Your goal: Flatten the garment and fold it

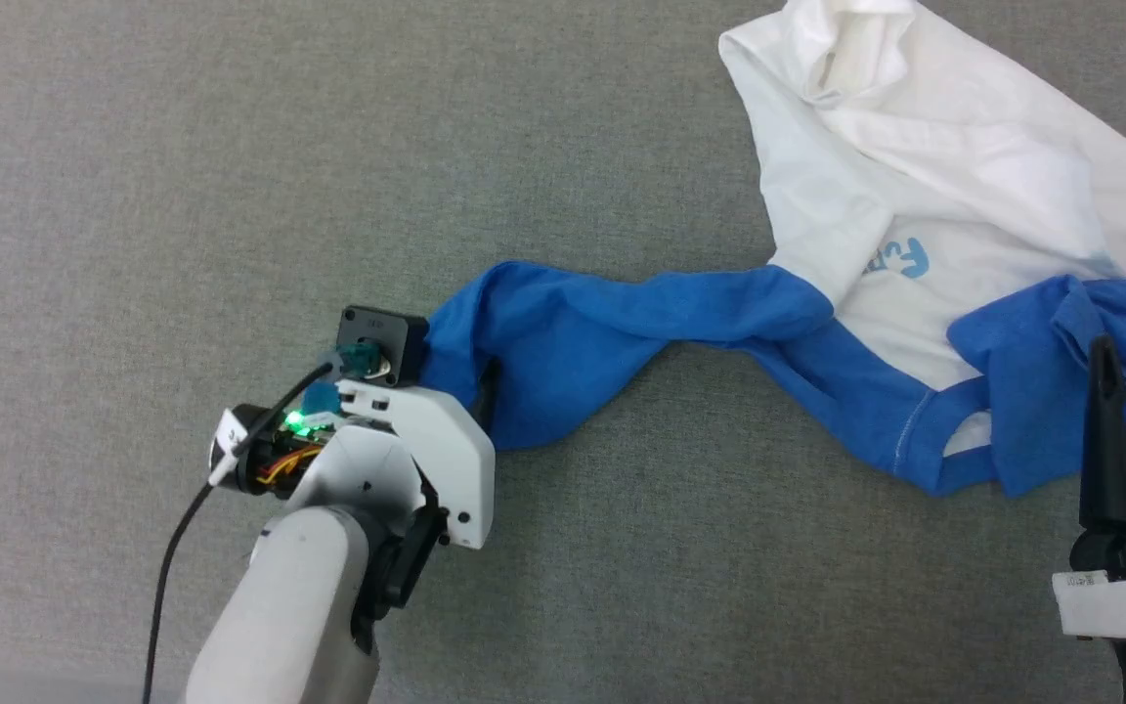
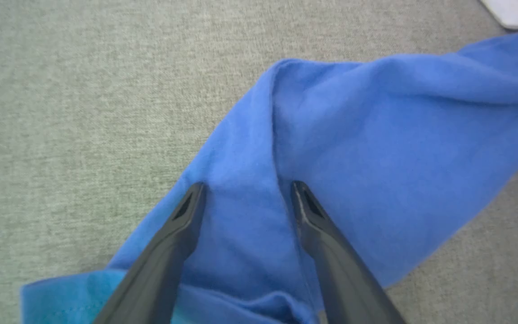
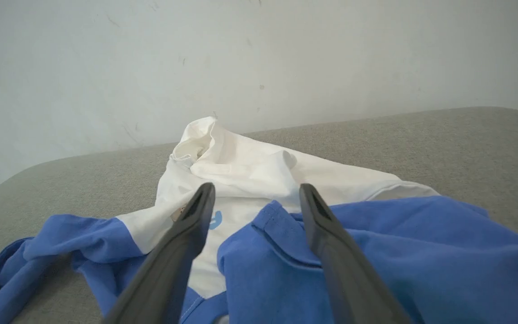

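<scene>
1 garment [image 1: 915, 196]: crumpled on grey desk [image 1: 182, 147]. White body at upper right of head view, blue sleeve [image 1: 602, 323] stretched out toward frame centre, more blue folds bunched at right edge.
1 left pincer [image 2: 247, 189]: spread wide, 2 dark fingers straddling a ridge at the sleeve end, tips at the cloth, nothing pinched.
1 right pincer [image 3: 255, 191]: spread wide, lower right of head view, above the bunched blue folds, nothing pinched.
Pale wall [image 3: 241, 54] behind desk.
</scene>
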Available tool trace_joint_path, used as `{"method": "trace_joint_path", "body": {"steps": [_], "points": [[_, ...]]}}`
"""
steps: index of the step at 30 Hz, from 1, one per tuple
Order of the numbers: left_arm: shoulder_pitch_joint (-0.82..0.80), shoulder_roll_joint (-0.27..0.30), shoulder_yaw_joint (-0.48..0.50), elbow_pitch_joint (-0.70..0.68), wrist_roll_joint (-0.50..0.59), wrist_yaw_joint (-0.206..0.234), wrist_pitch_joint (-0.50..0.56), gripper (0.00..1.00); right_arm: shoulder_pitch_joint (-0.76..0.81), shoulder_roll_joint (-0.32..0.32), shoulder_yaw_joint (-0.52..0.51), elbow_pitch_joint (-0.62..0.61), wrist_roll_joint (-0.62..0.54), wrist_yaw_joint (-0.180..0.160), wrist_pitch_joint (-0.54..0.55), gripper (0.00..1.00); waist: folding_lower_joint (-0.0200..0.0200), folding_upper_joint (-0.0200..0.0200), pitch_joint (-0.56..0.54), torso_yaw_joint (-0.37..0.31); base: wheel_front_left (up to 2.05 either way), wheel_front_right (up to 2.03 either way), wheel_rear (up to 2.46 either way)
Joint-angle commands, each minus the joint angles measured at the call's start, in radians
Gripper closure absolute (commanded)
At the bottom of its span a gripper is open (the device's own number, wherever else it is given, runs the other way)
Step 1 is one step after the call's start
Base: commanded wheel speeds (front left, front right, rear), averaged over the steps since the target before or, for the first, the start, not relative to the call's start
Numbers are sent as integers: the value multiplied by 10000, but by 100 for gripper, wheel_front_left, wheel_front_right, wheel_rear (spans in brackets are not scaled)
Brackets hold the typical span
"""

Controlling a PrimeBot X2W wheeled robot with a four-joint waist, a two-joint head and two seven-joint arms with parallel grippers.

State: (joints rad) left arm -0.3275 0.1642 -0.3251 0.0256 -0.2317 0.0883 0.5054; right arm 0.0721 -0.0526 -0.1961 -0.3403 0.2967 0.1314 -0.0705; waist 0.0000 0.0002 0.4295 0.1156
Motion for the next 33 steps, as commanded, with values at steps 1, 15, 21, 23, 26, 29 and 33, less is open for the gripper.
{"method": "trace_joint_path", "body": {"steps": [1,15,21,23,26,29,33], "points": [[220,-53,-200,374,-171,-139,444,0,-22,23,23,-54,-80,-7,52,0,0,-2,57,35,0,0,0],[318,-574,654,-1045,-1533,-481,-1863,100,79,24,268,-50,-225,-7,386,0,0,-2,-514,627,0,0,0],[1430,-189,2172,-3488,-2297,48,-2115,100,107,24,397,-8,-248,-7,520,0,0,-2,-618,811,0,0,0],[1943,-79,2729,-4154,-2520,300,-2077,100,101,24,420,7,-248,-7,566,0,0,-2,-573,850,0,0,0],[2762,20,3567,-4724,-2755,688,-2098,100,123,24,375,-16,-304,-7,670,0,0,-2,-457,907,0,0,0],[3552,-118,4080,-4778,-2981,1019,-2114,100,92,24,359,-46,-372,-7,765,0,0,-2,-373,926,0,0,0],[4126,-318,4015,-3907,-3060,996,-2317,100,40,21,336,-81,-467,-7,889,0,0,-2,-286,955,0,0,0]]}}
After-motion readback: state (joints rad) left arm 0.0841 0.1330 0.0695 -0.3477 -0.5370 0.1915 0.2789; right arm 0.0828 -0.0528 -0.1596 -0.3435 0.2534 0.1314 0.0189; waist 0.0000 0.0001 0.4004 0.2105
